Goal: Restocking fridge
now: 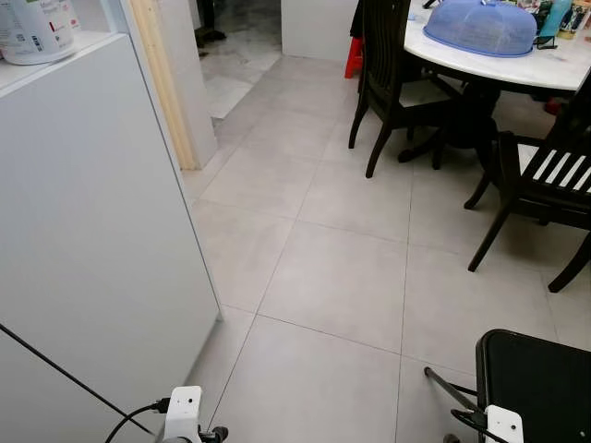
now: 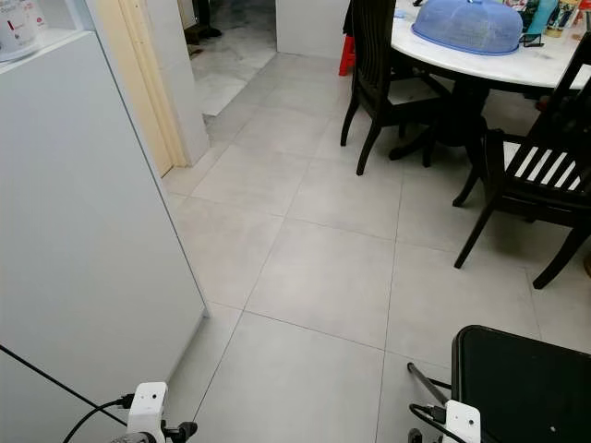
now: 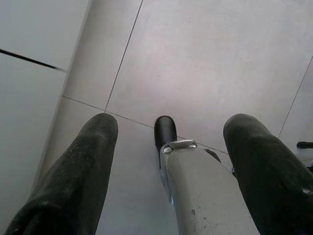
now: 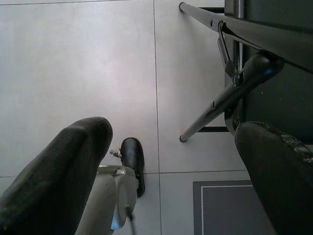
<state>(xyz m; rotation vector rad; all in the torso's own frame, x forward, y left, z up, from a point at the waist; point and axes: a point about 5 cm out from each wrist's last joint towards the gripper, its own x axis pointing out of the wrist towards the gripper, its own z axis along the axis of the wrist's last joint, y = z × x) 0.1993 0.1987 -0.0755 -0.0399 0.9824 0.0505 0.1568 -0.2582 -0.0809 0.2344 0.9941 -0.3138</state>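
both arms hang idle. the left gripper (image 3: pixel 168 171) and right gripper (image 4: pixel 171 186) are spread wide, holding nothing, pointed at the tiled floor (image 1: pixel 342 277). beside the left gripper stands the white cabinet (image 1: pixel 92 240), closed; its door looks heavy and stiff, no handle visible to grasp. the right wrist view catches the folding black chair (image 4: pixel 254 44) and its legs just beside that gripper; the head views add the dining table (image 1: pixel 517 65).

A white cabinet (image 1: pixel 92 240) stands left of the left fingers (image 3: pixel 78 176); a folding chair (image 1: pixel 536 378) is beside the right fingers (image 4: pixel 274 171); dining desk (image 1: pixel 545 66) far ahead.
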